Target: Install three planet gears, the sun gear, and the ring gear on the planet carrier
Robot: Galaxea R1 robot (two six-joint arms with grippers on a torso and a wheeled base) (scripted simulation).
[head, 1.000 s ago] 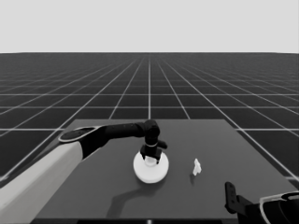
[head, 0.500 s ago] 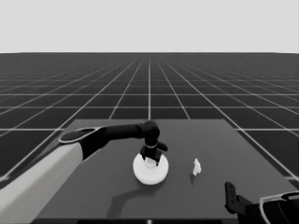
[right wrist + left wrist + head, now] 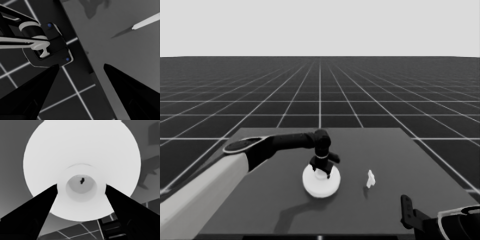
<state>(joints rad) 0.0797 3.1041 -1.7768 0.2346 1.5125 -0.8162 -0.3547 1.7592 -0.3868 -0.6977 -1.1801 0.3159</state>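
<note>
The left gripper (image 3: pixel 321 172) stands over the middle of the tabletop (image 3: pixel 410 165), pointing straight down at the larger round part (image 3: pixel 321 182) — the ring gear, which lies flat and hides whatever sits beneath it. In the left wrist view its two fingers (image 3: pixel 37 215) flank the raised centre hub (image 3: pixel 81 185), spread about as wide as the hub; whether they press on it or merely bracket it I cannot tell.

The risk, as I judge it, is in the withdrawal: if the fingers drag on the hub while lifting, the ring gear could tilt or ride up off the gears below, and a sideways nudge could slide the whole stack across the tabletop. If the teeth underneath are not fully meshed, the disc may be sitting slightly proud, though nothing here shows that.

The thin white piece (image 3: pixel 370 179) stands well apart to the right. The right gripper (image 3: pixel 408 212) waits at the near right corner, jaws apart and empty.

Against the head views from a second and half a second ago, little has shifted — the disc sits slightly lower than in the earlier one and the left fingers have opened a little, while the thin piece sits where it was.
</note>
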